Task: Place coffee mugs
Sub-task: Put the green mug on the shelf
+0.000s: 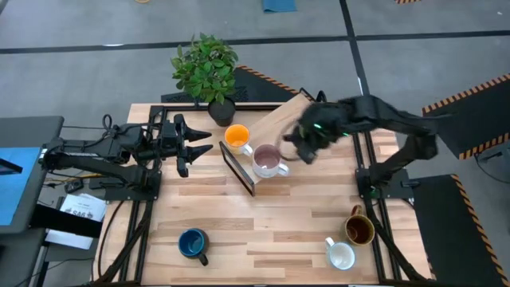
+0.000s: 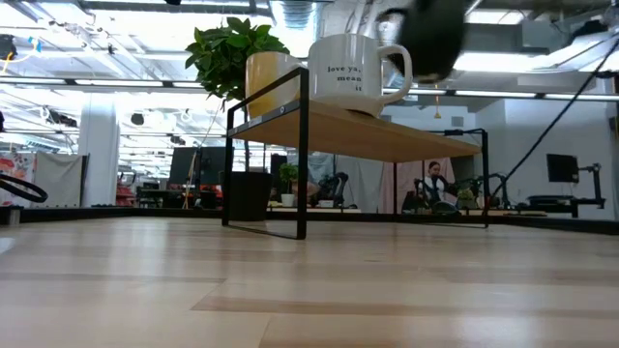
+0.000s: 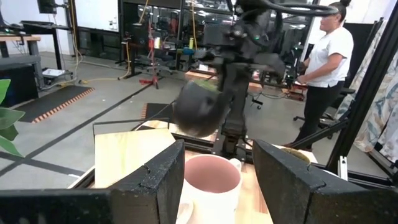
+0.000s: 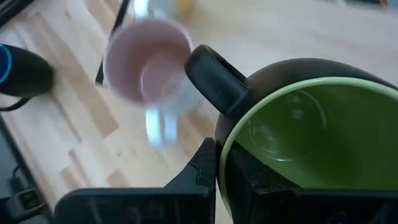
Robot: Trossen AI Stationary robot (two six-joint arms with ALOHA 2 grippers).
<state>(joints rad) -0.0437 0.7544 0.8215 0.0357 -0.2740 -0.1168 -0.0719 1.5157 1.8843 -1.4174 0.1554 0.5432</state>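
dark green mug (image 4: 311,143), mouth toward the wrist camera, clamped in right fingers (image 4: 214,180); left fingers (image 3: 283,177) part open.

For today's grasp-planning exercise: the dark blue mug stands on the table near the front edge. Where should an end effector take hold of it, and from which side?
Take the dark blue mug by its rim, coming straight down from above. It stands upright with its mouth open to the top, and its handle points toward the table's front right, so pinch the wall opposite the handle.

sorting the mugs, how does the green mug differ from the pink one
The green mug is dark outside with a green inside, and is held in the right gripper above the shelf. The pink mug is pale, with printed text, and stands free on the shelf. Both are handled and upright.
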